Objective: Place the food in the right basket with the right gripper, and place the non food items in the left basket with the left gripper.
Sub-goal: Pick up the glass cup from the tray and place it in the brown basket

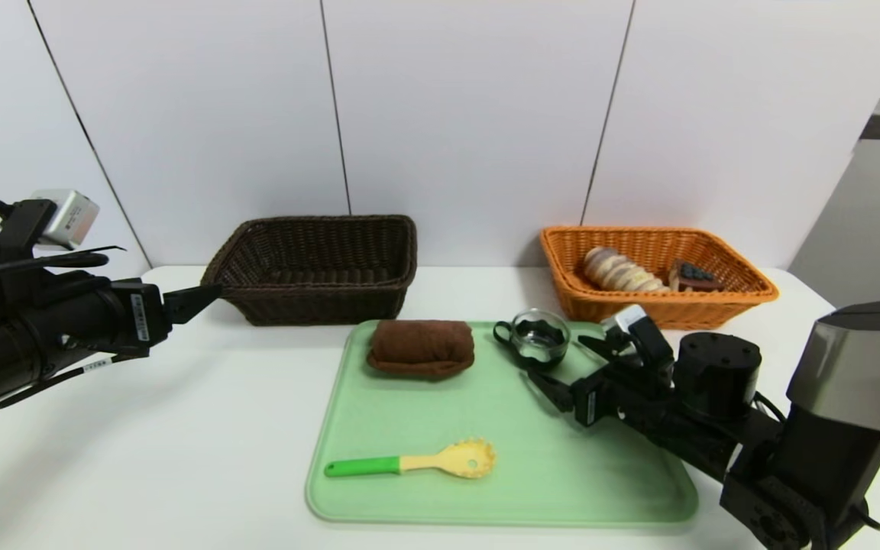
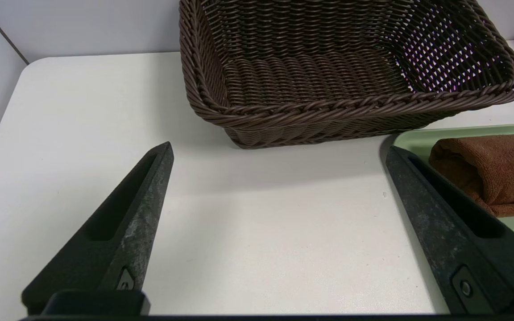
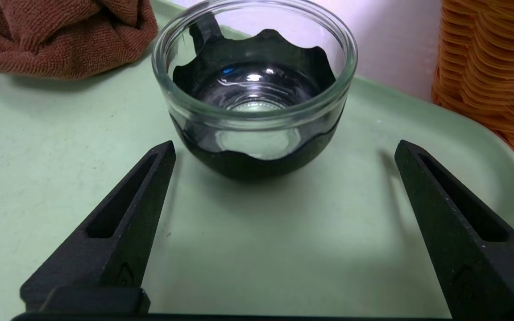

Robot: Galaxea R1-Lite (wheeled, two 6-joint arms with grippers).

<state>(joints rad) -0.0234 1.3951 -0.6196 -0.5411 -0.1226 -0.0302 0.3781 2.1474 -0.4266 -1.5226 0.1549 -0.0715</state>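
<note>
While my right claw (image 3: 283, 147) is hanging low over the green tray (image 1: 379, 428), its jaws are standing spread as wide as they go and are holding nothing. Directly ahead of it, just beyond the fingertips (image 3: 165, 154) and centred on the gap between them, the glass cup (image 3: 254, 89) in its black sleeve is sitting upright on the tray, not yet touched. Ahead and across from the cup, the folded brown towel (image 1: 422, 347) is lying on the tray, and back beside the claw, toward the tray's near edge, the pasta spoon (image 1: 417, 461) with its green handle is resting flat. Beyond the claw's outer side, the orange basket (image 1: 745, 294) is already carrying two food pieces, a pale twisted bread (image 1: 618, 271) and a dark slice of cake (image 1: 690, 276).

My left claw (image 2: 279, 151) is waiting well away, raised above the white table (image 2: 83, 133), equally wide and empty, facing the brown basket (image 2: 328, 111), which is holding nothing.

I am judging the food half finished, since no food is showing on the tray. All three non-food items are remaining, and by the task sentence they are belonging to my left claw, though it is my right one that is lining up on the cup.
</note>
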